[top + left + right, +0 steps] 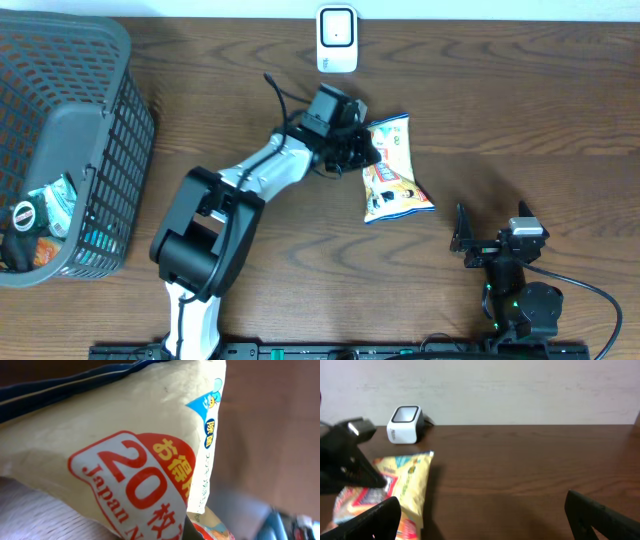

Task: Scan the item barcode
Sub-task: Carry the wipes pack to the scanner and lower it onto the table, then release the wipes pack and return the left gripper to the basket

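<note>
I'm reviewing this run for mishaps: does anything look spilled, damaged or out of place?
Nothing stands out. The snack bag looks intact, with the left gripper shut on its edge. The barcode scanner stands upright at the table's far edge, and nothing lies spilled beside the basket.

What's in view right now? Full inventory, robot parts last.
snack bag: 1, cream-yellow with red print, on the table at centre, nearer than the scanner
scanner: 1, white, far edge of the table, centre
basket: 1, grey, left end of the table
packaged items: several, mixed colours, inside the basket; exact count unclear
table: 1, dark brown wood, under everything
left gripper: 1, black, shut on the snack bag's upper left edge
right gripper: 1, black, open, near edge at right, apart from the snack bag
</note>
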`<state>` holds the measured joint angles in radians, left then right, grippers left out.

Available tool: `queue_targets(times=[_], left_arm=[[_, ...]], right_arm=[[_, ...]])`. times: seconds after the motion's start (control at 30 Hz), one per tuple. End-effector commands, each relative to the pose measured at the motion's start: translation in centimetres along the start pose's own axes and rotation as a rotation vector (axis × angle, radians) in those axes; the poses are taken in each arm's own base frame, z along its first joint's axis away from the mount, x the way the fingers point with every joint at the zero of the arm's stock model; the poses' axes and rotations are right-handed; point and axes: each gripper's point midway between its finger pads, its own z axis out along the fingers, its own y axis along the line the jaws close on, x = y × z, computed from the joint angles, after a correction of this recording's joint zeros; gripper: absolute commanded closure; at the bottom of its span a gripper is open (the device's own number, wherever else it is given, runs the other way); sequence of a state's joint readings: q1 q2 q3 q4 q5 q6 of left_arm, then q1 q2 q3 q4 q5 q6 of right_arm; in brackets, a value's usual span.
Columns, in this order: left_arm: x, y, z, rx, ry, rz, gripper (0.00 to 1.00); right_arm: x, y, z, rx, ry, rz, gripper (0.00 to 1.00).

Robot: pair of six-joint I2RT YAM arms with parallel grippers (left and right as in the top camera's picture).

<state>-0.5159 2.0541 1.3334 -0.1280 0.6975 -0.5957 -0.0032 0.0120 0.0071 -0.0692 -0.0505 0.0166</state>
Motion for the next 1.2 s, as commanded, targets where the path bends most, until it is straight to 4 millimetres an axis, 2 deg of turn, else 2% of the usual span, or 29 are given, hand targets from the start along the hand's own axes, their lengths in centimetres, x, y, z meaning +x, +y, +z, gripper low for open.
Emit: queue_targets(times=[0.0, 0.33, 0.37, 0.4, 0.43, 0.57, 0.63, 0.77, 0.87, 0.97, 1.17], left_arm=[[0.0, -5.4, -2.5, 0.236, 0.058, 0.244, 0.92], [-0.3, -6.8, -2.3, 0.279, 0.031, 0.341, 0.92], [-0.5, -7.0, -2.4, 0.285, 0.019, 0.353, 0.88], [-0.9, -7.1, -2.4, 0.283, 0.003, 0.364, 0.73], [-1.2, -7.0, -2.3, 0.269, -0.015, 0.369, 0.63], [-2.8, -5.4, -2.0, 0.163, -0.087, 0.358, 0.61], [-3.0, -5.3, -2.0, 0.152, -0.098, 0.356, 0.56], [-3.7, -5.1, -2.7, 0.155, -0.110, 0.268, 0.56], [-4.9, -5.2, -4.4, 0.161, -0.147, 0.241, 0.56], [-6.4, -6.1, -7.7, 0.189, -0.205, 0.232, 0.56], [-9.6, -8.6, -18.4, 0.225, -0.406, 0.286, 0.56]], right_arm=[[0.1, 0.2, 0.0, -0.005, 0.000, -0.004, 0.01], [0.1, 0.2, 0.0, -0.005, 0.000, -0.004, 0.01], [0.1, 0.2, 0.0, -0.005, 0.000, -0.004, 0.01], [0.1, 0.2, 0.0, -0.005, 0.000, -0.004, 0.01], [0.1, 0.2, 0.0, -0.005, 0.000, -0.004, 0.01], [0.1, 0.2, 0.0, -0.005, 0.000, -0.004, 0.01], [0.1, 0.2, 0.0, -0.005, 0.000, -0.004, 0.01], [0.1, 0.2, 0.0, -0.005, 0.000, -0.004, 0.01], [0.1, 0.2, 0.0, -0.005, 0.000, -0.004, 0.01], [0.1, 0.2, 0.0, -0.005, 0.000, -0.004, 0.01], [0.1, 0.2, 0.0, -0.005, 0.000, -0.004, 0.01]])
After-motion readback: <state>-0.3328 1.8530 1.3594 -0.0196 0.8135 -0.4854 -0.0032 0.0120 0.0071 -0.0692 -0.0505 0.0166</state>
